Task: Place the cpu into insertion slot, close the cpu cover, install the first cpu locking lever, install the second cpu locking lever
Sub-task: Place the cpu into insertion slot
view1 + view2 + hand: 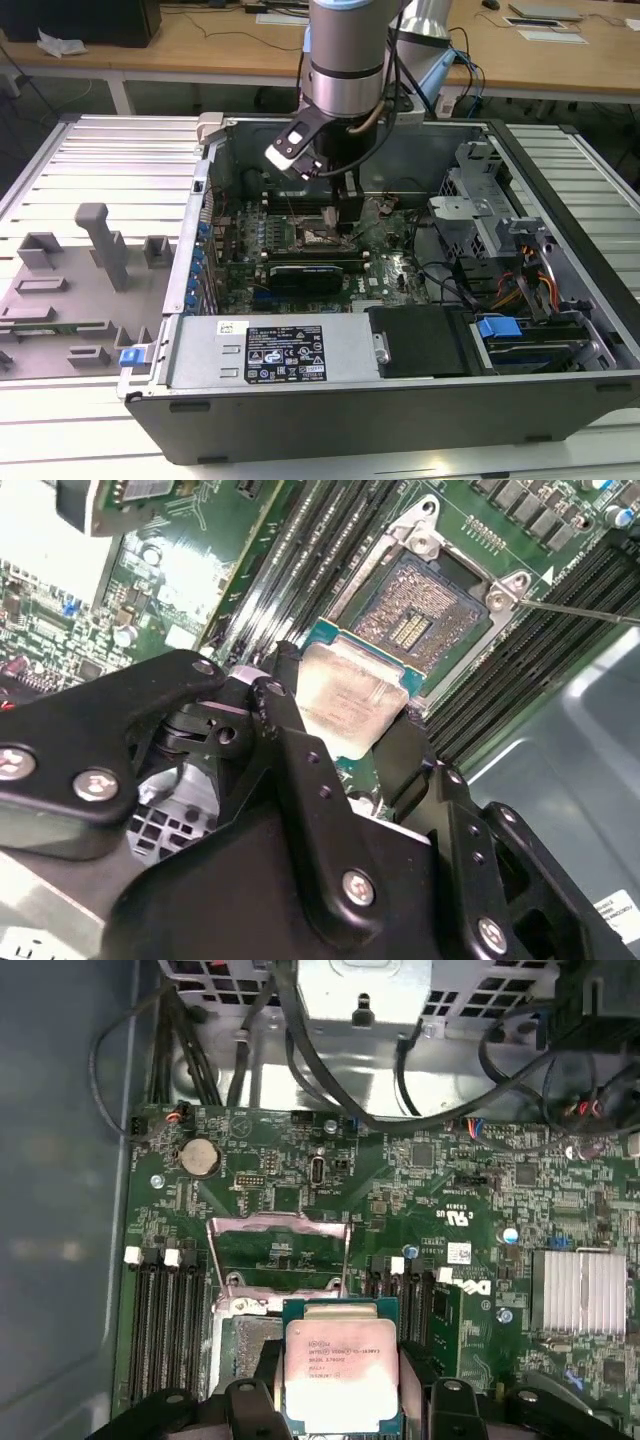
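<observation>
The cpu (343, 1368), a silvery square chip on a green edge, hangs between my gripper's (343, 1408) black fingers (248, 1400), which are shut on its sides. In the second wrist view the cpu (352, 695) hovers just beside and partly over the insertion slot (415, 615), whose dark pin field lies open. The cpu cover (277, 1222), a thin silvery frame, stands flipped up behind the slot (243, 1342). A thin lever rod (580, 611) sticks out past the slot's corner. In the exterior view my gripper (345, 215) reaches down into the open computer case over the slot (308, 233).
Long black memory slots (165, 1325) flank the socket on both sides. A finned heatsink (585, 1295) and cables (320, 1070) lie on the green motherboard (400, 1170). A power supply (280, 350) and drive cage (500, 240) fill the case. A grey fixture (100, 245) stands outside on the exterior view's left.
</observation>
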`<state>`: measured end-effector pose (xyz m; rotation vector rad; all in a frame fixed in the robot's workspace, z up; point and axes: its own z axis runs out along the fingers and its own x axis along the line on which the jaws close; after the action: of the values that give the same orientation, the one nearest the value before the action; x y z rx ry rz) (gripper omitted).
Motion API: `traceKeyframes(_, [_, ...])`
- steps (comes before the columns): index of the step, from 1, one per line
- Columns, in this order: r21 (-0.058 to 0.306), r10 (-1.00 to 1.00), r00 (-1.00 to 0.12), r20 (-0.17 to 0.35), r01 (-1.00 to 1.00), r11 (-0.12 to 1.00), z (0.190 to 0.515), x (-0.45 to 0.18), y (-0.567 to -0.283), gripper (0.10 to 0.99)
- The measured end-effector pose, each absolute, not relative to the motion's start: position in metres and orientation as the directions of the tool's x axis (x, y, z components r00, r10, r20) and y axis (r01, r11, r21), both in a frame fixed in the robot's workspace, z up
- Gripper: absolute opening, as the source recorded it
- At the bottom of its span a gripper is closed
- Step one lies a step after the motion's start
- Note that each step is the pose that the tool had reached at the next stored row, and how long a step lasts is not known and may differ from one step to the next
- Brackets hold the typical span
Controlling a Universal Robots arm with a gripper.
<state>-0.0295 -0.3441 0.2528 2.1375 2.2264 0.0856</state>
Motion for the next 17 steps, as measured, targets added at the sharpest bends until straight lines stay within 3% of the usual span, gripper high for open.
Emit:
traceKeyframes(8, [0.077,0.999,-0.038,-0.001,0.996,0.038,0.246,-0.039,-0.327,0.541])
traceKeyframes(17, [0.077,1.000,-0.005,-0.001,0.997,0.005,0.237,-0.047,-0.327,0.541])
